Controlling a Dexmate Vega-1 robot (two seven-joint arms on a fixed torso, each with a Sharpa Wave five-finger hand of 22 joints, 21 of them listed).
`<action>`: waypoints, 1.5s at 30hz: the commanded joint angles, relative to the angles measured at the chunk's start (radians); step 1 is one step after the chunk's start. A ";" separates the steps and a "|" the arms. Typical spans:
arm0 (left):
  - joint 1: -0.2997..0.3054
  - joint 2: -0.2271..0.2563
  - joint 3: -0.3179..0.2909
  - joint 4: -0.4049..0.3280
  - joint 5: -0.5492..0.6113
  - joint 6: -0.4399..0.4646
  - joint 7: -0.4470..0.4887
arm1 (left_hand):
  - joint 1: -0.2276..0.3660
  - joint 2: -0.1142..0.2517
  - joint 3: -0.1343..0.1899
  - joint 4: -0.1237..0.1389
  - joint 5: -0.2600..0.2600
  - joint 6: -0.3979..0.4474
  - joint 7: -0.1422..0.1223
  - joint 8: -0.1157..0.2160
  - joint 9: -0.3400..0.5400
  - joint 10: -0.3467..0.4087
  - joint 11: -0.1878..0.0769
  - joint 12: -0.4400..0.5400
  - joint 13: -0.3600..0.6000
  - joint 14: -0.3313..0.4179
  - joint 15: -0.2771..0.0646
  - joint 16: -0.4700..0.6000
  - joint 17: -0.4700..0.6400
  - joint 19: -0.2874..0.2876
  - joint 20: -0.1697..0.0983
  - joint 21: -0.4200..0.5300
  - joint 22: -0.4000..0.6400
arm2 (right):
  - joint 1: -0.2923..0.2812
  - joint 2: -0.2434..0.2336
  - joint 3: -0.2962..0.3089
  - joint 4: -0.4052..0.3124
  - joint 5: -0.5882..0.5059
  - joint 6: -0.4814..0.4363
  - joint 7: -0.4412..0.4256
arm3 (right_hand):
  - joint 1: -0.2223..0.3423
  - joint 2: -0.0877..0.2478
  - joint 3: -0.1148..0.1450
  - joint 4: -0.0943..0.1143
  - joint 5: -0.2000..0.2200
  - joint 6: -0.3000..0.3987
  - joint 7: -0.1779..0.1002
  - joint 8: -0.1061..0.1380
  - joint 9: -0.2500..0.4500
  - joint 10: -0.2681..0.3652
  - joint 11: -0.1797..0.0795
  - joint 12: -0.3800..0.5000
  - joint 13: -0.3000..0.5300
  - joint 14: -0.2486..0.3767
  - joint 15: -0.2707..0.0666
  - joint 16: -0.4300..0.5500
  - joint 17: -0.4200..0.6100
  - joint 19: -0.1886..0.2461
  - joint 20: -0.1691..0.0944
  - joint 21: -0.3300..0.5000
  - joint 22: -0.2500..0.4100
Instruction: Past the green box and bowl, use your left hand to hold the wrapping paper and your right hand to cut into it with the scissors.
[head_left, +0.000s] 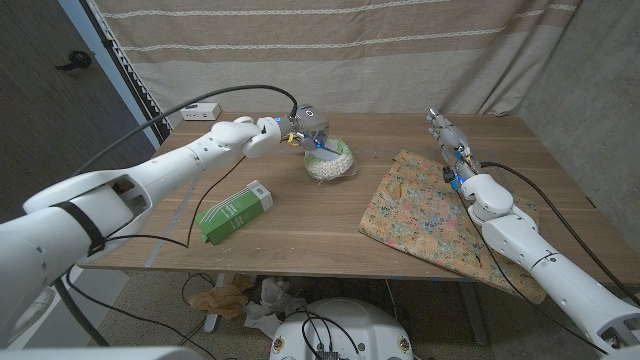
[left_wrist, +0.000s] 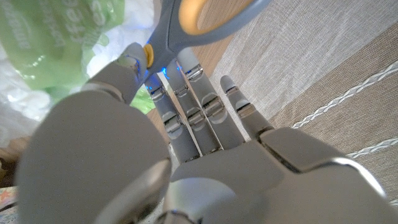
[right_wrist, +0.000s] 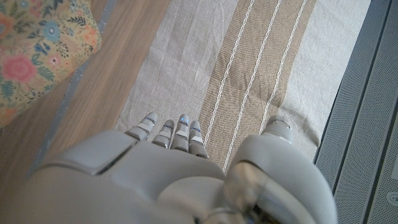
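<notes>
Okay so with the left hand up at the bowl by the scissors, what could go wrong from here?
The left hand touches the scissors at the bowl, though the task gives them to the right hand; a handover could drop them. Lifting the scissors may tip the bowl. The floral wrapping paper partly overhangs the table's near edge under the right arm, so dragging that arm could pull it off.
</notes>
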 joint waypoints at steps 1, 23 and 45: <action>0.015 0.004 -0.034 0.013 -0.067 -0.032 0.068 | 0.115 0.137 -0.001 0.014 0.011 0.009 0.002 0.009 0.012 -0.006 0.002 -0.012 -0.007 0.059 -0.031 0.034 0.027 0.011 -0.131 0.010 0.004 | 0.010 0.001 -0.001 0.011 0.008 0.015 0.022 | 0.011 -0.001 -0.003 -0.006 0.005 0.000 -0.004 0.006 0.003 -0.001 -0.003 -0.005 0.001 -0.006 0.003 0.003 0.001 -0.002 0.003 -0.001 0.002; 0.069 -0.031 -0.170 0.056 -0.382 -0.051 0.029 | 0.151 0.130 -0.027 0.012 0.047 0.008 0.034 0.034 0.032 -0.009 0.006 -0.044 -0.034 0.024 -0.033 -0.006 -0.001 -0.040 -0.136 -0.020 -0.017 | 0.022 0.004 0.001 0.018 0.017 0.021 0.036 | 0.013 0.000 -0.004 -0.007 0.006 0.003 -0.005 0.006 0.003 0.000 -0.007 -0.005 0.001 -0.004 0.003 0.005 0.001 0.001 0.002 0.000 0.002; 0.139 -0.074 -0.282 0.052 -0.612 -0.053 0.073 | 0.173 0.121 -0.042 0.013 0.059 0.008 0.044 0.038 0.027 0.021 0.014 -0.066 -0.086 0.027 -0.033 -0.015 0.002 -0.070 -0.139 -0.053 -0.030 | 0.038 0.020 -0.006 0.035 0.009 0.032 0.032 | 0.015 0.001 -0.005 -0.007 0.005 0.003 -0.004 0.006 0.003 0.001 -0.007 -0.004 0.001 -0.004 0.004 0.005 0.002 0.001 0.003 0.000 0.002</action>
